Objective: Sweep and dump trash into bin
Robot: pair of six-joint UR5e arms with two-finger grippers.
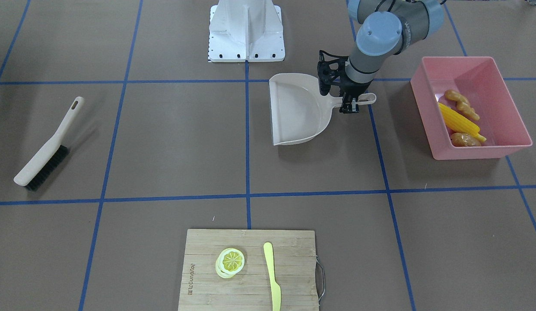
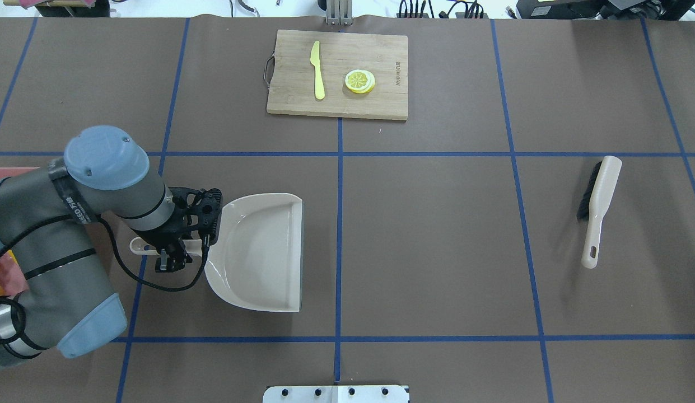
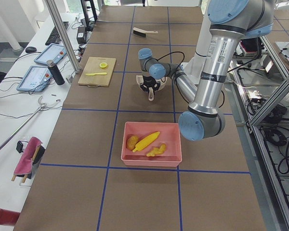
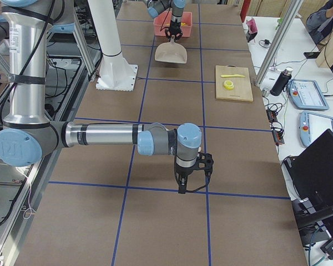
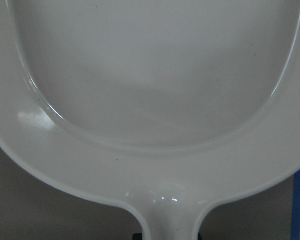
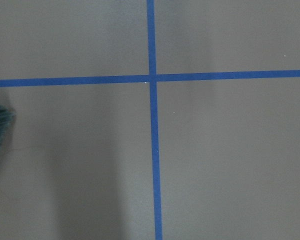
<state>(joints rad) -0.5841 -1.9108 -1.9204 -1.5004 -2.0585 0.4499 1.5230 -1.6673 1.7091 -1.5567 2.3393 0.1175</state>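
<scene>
Over the brown, blue-taped table (image 2: 437, 224), left jaws pinch the dustpan (image 2: 257, 252) handle; right jaws: open and empty.

We see a brown tabletop (image 1: 172, 142) gridded with blue tape lines (image 1: 247, 172). In the front-facing view, the brush (image 1: 47, 149) lies at middle left. The dustpan (image 1: 296, 108) is held above the table just right of upper centre. The pink bin (image 1: 505, 108) is at the right edge, the wooden cutting board (image 1: 250, 298) at bottom centre, and the white base plate (image 1: 246, 43) at top centre. All are apart, none touching.
</scene>
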